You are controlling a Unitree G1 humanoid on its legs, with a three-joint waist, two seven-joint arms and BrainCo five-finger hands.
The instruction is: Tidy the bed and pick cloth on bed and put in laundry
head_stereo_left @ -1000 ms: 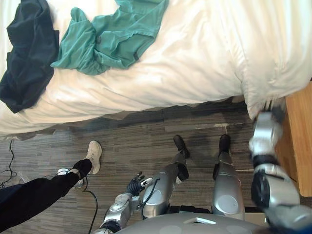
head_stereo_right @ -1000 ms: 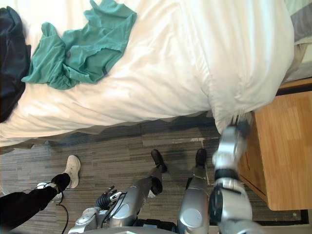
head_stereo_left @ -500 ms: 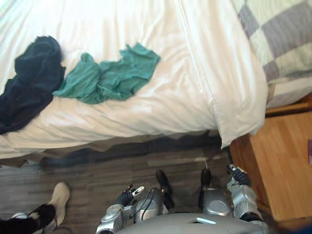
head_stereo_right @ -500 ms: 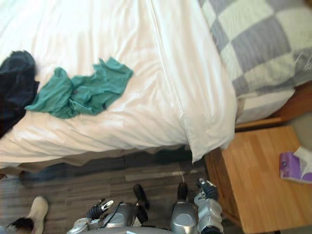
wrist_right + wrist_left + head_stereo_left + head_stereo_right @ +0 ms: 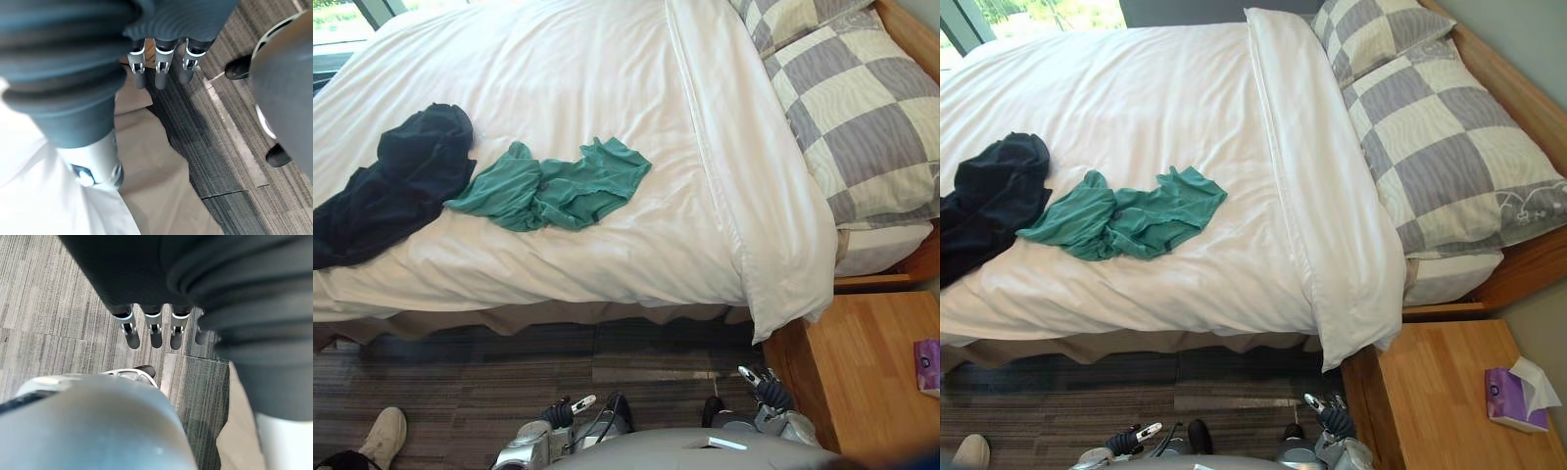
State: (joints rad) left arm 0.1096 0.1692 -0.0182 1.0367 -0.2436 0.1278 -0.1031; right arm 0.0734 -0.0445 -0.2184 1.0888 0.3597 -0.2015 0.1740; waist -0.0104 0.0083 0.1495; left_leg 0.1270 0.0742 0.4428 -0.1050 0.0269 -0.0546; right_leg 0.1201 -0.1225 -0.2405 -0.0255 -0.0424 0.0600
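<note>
A crumpled teal cloth [image 5: 553,186] lies on the white duvet [image 5: 607,88] near the bed's front edge. A dark cloth [image 5: 396,176] is heaped just left of it, touching it. My left hand [image 5: 563,411] hangs low over the floor in front of the bed, fingers [image 5: 154,330] straight and empty. Low by the duvet's hanging corner is my right hand [image 5: 766,390], its fingers [image 5: 161,68] also straight with nothing in them. Both hands are well short of the cloths.
Grey-and-cream checked pillows [image 5: 862,117] lie at the bed's head on the right. A wooden nightstand [image 5: 871,372] with a purple tissue box [image 5: 1513,397] stands beside my right hand. A person's shoe [image 5: 382,436] is on the striped floor [image 5: 509,372] at lower left.
The camera has tilted up onto the bed. My right arm has drawn back from the duvet's corner to my side and its fingers have straightened. The cloths lie as before.
</note>
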